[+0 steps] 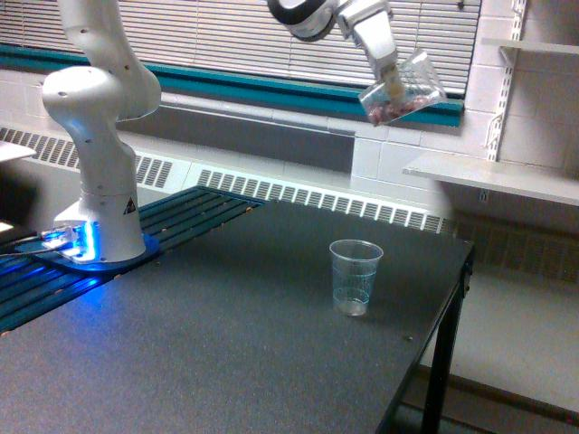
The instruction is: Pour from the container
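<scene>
Up near the top of the frame, a little right of centre, the gripper (391, 80) is clamped on the container (403, 88), a clear, wide, straight-sided cup. It hangs in the air well above the table, tipped over at a slant, with its lower end toward the frame's left. Small reddish-brown and pale pieces lie heaped in that low end; I cannot make out which end is the mouth.

The white wrist runs off from the gripper toward the upper left. The robot arm's base (98, 172) stands at the left of the frame on a glowing blue mount, its upper links running out of the top edge.

Lower down, right of centre, a taller tapered cup (355, 277) stands upright on the dark table (226, 344), clear and ribbed. It sits well below the container and slightly left of it in the frame.

Behind everything are window blinds (226, 36) with a teal sill, a long radiator grille along the wall, and white shelves (493, 176) at the right edge.
</scene>
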Motion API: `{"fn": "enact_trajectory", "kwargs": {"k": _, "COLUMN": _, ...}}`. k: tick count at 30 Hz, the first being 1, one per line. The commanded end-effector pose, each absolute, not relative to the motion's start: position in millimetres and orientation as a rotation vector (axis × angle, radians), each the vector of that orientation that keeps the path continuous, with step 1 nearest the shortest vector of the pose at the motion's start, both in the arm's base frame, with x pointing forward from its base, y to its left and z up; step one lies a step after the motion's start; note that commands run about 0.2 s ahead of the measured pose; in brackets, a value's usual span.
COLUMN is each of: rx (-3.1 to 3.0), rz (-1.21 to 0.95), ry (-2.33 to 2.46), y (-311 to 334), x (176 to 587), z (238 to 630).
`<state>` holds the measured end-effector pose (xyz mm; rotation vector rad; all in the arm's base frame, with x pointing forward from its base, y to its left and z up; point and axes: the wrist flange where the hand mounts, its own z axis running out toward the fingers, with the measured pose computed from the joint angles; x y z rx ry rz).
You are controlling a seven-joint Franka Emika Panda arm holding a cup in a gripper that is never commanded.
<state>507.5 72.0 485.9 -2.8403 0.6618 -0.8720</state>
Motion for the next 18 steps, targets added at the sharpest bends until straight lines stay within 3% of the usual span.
{"fn": "enact_trajectory", "kwargs": {"k": 1, "rx": -2.843, "rz": -0.840, "ry": 0.654, "y": 64.6, "x": 493.9, "z": 468.5}}
{"fn": "enact_trajectory", "kwargs": {"k": 18, "rx": -2.896, "rz": -0.682, "ry": 0.666, "y": 36.6, "x": 474.1, "z": 421.3}}
